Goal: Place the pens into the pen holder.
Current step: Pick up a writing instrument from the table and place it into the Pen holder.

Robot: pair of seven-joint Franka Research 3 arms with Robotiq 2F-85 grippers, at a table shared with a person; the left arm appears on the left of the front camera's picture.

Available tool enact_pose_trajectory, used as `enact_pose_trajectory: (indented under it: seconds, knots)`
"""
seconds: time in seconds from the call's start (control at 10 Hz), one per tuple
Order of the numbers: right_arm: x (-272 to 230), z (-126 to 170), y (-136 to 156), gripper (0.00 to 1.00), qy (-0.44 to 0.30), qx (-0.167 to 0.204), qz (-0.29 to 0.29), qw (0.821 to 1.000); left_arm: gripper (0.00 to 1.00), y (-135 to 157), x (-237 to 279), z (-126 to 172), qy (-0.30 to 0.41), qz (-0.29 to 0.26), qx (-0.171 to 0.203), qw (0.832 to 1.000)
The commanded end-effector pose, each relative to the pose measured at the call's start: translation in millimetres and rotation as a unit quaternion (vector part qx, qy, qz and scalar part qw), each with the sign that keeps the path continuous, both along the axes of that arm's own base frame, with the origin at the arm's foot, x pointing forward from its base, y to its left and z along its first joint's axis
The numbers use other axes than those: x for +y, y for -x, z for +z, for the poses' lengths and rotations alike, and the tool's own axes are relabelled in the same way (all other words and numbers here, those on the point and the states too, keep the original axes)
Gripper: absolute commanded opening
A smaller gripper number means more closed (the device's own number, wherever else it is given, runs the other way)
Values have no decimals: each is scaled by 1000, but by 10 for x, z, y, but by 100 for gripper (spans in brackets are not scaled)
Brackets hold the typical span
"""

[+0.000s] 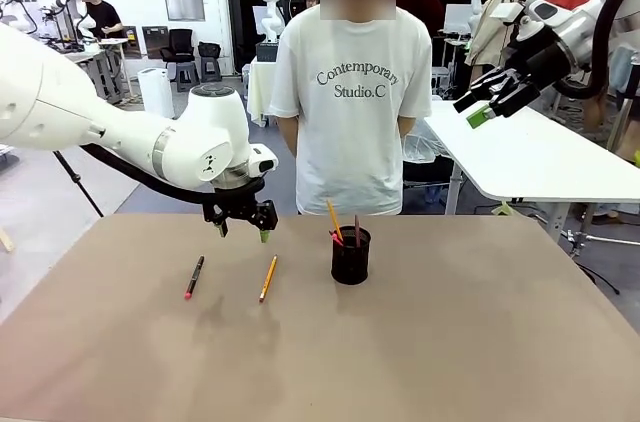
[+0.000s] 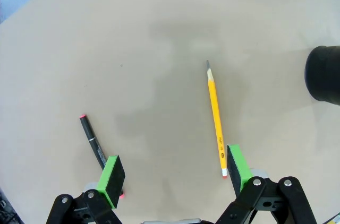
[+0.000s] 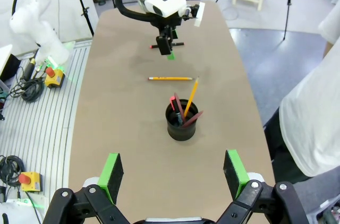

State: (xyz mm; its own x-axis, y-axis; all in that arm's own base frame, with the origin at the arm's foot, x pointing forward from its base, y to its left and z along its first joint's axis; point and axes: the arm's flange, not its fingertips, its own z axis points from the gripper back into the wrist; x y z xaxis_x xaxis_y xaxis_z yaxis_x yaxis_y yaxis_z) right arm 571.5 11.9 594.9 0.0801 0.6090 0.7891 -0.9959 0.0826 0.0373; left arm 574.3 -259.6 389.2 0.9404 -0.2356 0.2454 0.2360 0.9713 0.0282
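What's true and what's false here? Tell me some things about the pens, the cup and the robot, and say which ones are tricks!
1. A yellow pencil lies flat on the table. True.
2. The left fingers are squeezing the black pen. False: they are open and hold nothing, and the pen lies on the table.
3. The pen holder has pens in it. True.
4. The pen holder has tipped over. False: it stands upright.
5. The right fingers carry a pen. False: they are open and empty, up in the air.
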Motion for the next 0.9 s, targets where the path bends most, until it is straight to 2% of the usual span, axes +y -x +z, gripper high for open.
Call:
enact_pose_trajectory:
  seconds: [0.0, 0.2, 0.3, 0.8]
  knots:
    - [15, 22, 4, 100, 0, -1, 1, 1000, 100, 28, 29, 33, -5, -1, -3, 1000]
    - [15, 22, 4, 100, 0, -1, 1, 1000, 100, 5, -7, 12, 0, -1, -1, 1000]
    - [15, 22, 4, 100, 0, -1, 1, 1000, 100, -26, -42, -44, 8, -3, 16, 1000]
    - [15, 22, 4, 100, 0, -1, 1, 1000, 100, -268, -214, -459, 18, 9, 28, 999]
